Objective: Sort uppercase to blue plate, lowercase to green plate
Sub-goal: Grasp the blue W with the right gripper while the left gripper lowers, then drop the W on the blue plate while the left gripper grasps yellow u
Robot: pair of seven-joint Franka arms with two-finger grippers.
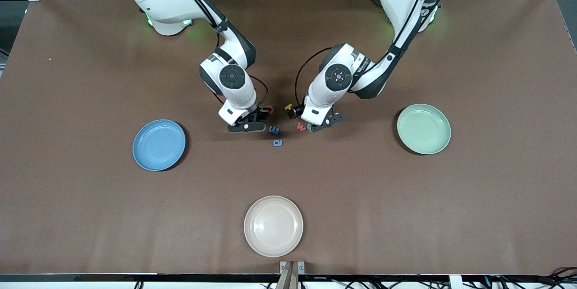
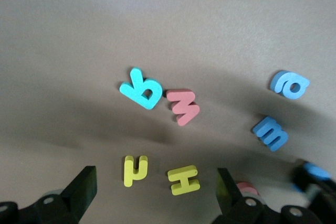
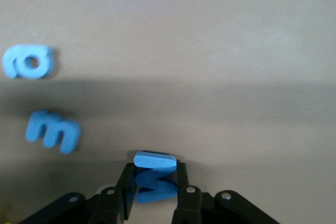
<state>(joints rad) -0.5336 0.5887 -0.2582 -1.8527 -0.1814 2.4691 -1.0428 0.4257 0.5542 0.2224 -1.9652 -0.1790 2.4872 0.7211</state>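
My right gripper (image 3: 154, 182) is shut on the blue W (image 3: 154, 178), which stands on edge between the fingers, low at the table. In the front view that gripper (image 1: 247, 127) is beside the red Q (image 1: 269, 109). The blue m (image 3: 52, 132) and blue a (image 3: 27, 61) lie close by. My left gripper (image 2: 156, 190) hangs open over the yellow H (image 2: 184, 179) and a small hooked yellow letter (image 2: 135, 170), touching neither. A teal letter (image 2: 142, 88) and the red w (image 2: 182, 106) lie side by side. The blue plate (image 1: 158, 144) and green plate (image 1: 423, 128) hold nothing.
A beige plate (image 1: 273, 226) sits near the table's front edge, nearer the camera than the letters. The letters cluster mid-table between the two grippers, with the blue plate toward the right arm's end and the green plate toward the left arm's end.
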